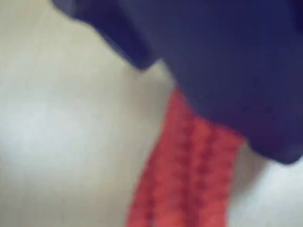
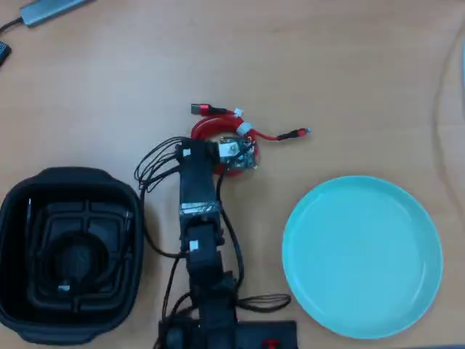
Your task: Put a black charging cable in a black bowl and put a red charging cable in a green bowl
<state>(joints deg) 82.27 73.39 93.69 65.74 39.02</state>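
Overhead view: the arm reaches to the far middle of the table, its claw [image 2: 234, 154] right over the red charging cable [image 2: 218, 129], presumably to pick it up.
Cable: coiled on the wood, plug ends splayed left and right, partly under the claw.
Claw state: cannot tell; the wrist view is a blur of dark body over red strands.
Green bowl [image 2: 363, 256]: near right, empty.
Black bowl [image 2: 69, 254]: near left; something dark, perhaps the black charging cable, lies inside.

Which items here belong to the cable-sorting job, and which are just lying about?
Job: red charging cable, gripper over it, green bowl, black bowl, with a dark cable apparently inside.
Lying about: grey device at the top-left edge.
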